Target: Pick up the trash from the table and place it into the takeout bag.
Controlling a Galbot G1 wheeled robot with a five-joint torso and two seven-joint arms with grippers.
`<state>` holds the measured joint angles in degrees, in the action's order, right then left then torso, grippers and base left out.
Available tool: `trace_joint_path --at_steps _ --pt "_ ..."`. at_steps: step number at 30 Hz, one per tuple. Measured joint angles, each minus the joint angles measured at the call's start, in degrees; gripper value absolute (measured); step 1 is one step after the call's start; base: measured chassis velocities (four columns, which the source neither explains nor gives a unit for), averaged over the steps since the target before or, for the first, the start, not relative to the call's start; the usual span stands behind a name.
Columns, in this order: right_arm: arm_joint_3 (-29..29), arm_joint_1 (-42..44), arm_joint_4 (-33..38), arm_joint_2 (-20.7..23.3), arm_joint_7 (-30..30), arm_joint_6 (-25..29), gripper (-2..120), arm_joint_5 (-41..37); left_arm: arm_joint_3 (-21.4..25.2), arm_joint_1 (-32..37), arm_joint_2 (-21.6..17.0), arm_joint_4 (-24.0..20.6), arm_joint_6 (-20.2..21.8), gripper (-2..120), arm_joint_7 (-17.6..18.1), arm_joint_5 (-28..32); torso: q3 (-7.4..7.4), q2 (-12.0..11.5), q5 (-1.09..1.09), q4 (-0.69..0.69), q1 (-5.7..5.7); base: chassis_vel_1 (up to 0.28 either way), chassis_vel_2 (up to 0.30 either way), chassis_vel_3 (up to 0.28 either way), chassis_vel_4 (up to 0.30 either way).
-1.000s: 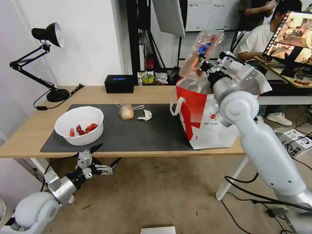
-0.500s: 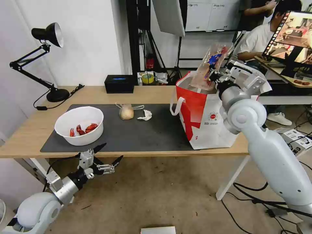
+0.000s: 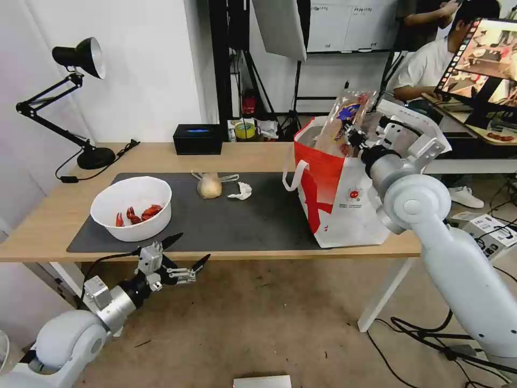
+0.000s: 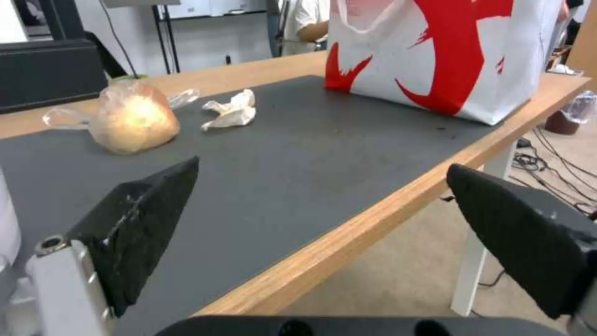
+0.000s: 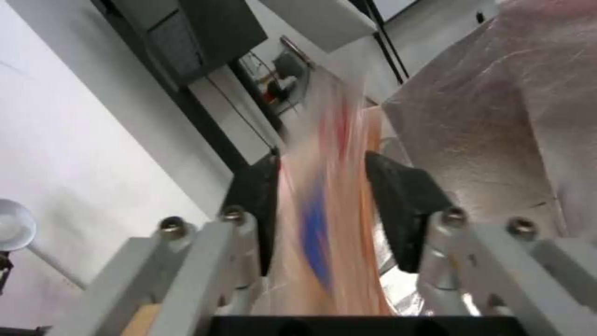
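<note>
My right gripper (image 3: 353, 137) is letting go of the clear plastic tray (image 3: 344, 121), standing on end, long axis near upright, its lower end already inside the mouth of the takeout bag (image 3: 334, 199); straight down is the way in (foil lining beside my fingers). My left gripper (image 3: 180, 258) hangs spread wide at the table's front edge, nearest the bowl of crayfish shells (image 3: 132, 207)

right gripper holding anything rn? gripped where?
Not any more: right gripper is letting go of the clear plastic tray with red scraps at its lower edge, over the red-and-white takeout bag. Left gripper empty.
</note>
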<state>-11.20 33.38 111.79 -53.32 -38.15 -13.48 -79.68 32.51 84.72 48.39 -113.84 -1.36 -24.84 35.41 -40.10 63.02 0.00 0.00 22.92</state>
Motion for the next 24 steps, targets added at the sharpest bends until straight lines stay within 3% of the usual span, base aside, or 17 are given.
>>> trace_joint_path --at_steps 3,7,8,14,24 --pt "-0.4 0.2 -0.1 0.1 -0.3 0.0 54 -0.7 -0.2 -0.1 -0.3 0.1 0.0 100 0.1 0.0 0.0 0.0 0.0 0.0 0.0 0.0 0.0 0.0 0.0" --pt "-0.6 0.3 -0.1 0.0 -0.3 -0.1 63 -0.8 -0.3 -0.3 -0.6 0.1 0.0 100 0.2 0.1 0.0 0.0 0.0 0.0 0.0 0.0 0.0 0.0 0.0" --pt "-0.6 0.4 -0.1 0.1 -0.3 -0.1 72 -0.8 -0.4 -0.5 -0.9 0.1 0.1 100 0.3 0.2 0.0 0.0 0.0 0.0 0.0 0.0 0.0 0.0 0.0" --pt "-0.8 0.6 0.2 1.4 0.5 -0.6 94 0.1 -1.4 -2.0 -1.6 0.5 0.2 100 0.5 0.9 0.0 0.0 0.0 0.0 0.0 0.0 0.0 0.0 0.0" --pt "0.6 0.4 2.6 4.9 8.7 -1.3 100 9.0 -1.7 -2.6 -1.1 0.9 0.2 100 0.9 1.1 0.0 0.0 -0.01 0.01 0.0 0.0 0.0 0.0 0.0"
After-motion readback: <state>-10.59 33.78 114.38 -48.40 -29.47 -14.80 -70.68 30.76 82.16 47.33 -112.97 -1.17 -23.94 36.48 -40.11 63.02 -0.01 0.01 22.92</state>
